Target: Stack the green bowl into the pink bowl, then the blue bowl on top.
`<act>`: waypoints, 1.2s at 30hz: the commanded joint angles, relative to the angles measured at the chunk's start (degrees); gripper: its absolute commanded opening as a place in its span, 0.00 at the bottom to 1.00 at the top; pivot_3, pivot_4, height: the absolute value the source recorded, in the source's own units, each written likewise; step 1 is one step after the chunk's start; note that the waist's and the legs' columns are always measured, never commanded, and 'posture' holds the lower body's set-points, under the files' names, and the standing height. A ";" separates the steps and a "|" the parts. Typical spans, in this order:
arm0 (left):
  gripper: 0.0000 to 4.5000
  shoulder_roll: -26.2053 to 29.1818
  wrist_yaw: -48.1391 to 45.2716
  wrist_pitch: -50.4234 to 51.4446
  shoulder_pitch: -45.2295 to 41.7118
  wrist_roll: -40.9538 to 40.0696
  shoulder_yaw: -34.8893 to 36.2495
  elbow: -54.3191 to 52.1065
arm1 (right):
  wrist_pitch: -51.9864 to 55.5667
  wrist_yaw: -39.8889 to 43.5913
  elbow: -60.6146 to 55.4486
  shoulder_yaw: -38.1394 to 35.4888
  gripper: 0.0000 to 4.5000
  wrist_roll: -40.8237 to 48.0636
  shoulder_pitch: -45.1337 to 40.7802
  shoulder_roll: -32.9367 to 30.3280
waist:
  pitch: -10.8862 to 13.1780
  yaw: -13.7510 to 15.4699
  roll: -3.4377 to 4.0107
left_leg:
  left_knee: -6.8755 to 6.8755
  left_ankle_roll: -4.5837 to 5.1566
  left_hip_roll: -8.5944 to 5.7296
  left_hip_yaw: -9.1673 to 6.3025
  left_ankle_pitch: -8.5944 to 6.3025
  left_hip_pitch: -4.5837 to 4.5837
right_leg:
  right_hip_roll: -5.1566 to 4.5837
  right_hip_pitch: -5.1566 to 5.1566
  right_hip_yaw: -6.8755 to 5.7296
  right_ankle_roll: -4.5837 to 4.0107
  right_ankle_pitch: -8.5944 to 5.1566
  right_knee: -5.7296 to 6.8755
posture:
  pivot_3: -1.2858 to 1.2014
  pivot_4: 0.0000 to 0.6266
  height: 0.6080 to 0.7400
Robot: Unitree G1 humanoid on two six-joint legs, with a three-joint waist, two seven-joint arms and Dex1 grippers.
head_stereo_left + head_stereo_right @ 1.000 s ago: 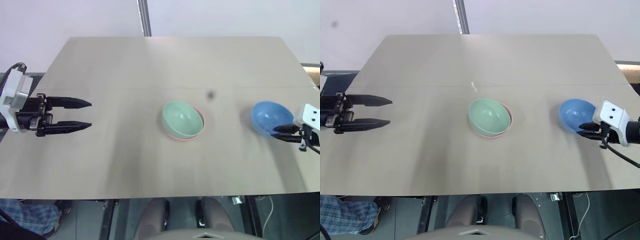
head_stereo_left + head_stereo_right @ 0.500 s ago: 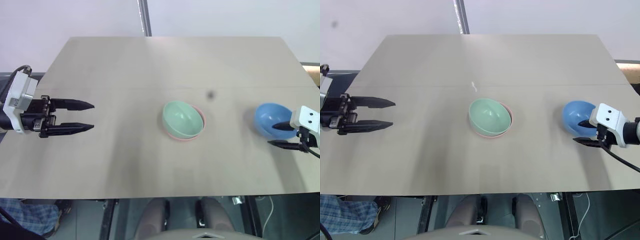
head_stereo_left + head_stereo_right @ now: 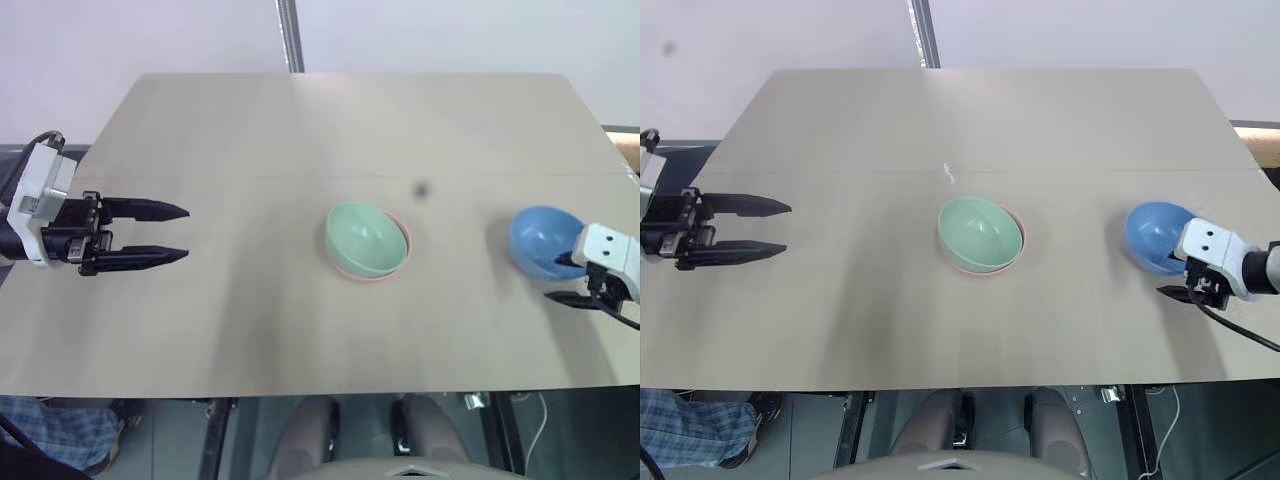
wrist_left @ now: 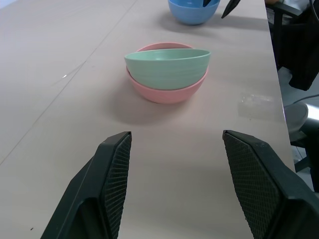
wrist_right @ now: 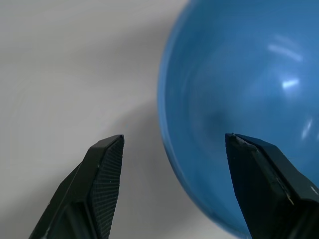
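table [image 3: 250,130]: pale beige top, wide, a faint seam running across it behind the bowls.

green bowl [image 3: 364,236]: mint green, seated inside the pink bowl, near the middle of the table; sits slightly tilted, its rim higher on one side as seen from the left wrist view.

pink bowl [image 3: 398,262]: salmon pink, upright under the green bowl; shows as a thin crescent of rim along the near and right edge from above, and as the lower half of the pair [image 4: 164,92] from the side.

blue bowl [image 3: 541,238]: sky blue, open side up, alone toward the right edge of the table, well apart from the stacked pair; not yet on the stack.

left gripper [image 3: 178,232]: over the left edge of the table, pointing right toward the bowls, well apart from them; fingers [image 4: 112,174] spread wide, nothing between them.

right gripper [image 5: 172,172]: at the near right side of the blue bowl; fingers [image 5: 104,172] spread, one on the outside over bare table, the other over the bowl's inside, the rim lying between them; no pinch on the wall visible, contact with the bowl not clear.

metal post [image 3: 289,35]: upright behind the far edge of the table, against a light wall.
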 commanded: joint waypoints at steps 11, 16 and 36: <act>0.69 0.57 -0.23 -1.09 0.40 -0.50 1.41 -0.79 | -1.34 2.63 -2.71 -1.09 0.01 2.69 -0.29 -0.61 | 0.00 0.00 0.00 | 0.00 0.00 0.01 0.01 0.00 0.00 | 0.00 -0.01 0.01 0.00 0.00 0.00 | 0.52 0.24 1.00; 0.69 0.52 -0.23 -1.27 0.52 -0.39 1.31 -0.85 | -1.12 2.61 -6.79 0.95 0.01 3.29 -5.52 0.53 | 0.01 -0.18 0.02 | 0.00 0.00 0.01 0.02 0.00 0.00 | 0.00 -0.01 0.02 0.00 0.00 0.01 | 0.52 0.24 1.00; 0.69 0.21 -0.23 -1.92 0.55 -0.71 -0.03 -0.56 | -0.24 6.26 -22.57 34.84 0.01 -4.84 -37.34 24.06 | 0.05 -1.29 -0.02 | 0.17 -0.28 -0.07 -0.12 0.16 -0.96 | -0.03 -0.95 -0.17 0.00 0.00 0.11 | 0.52 0.24 1.00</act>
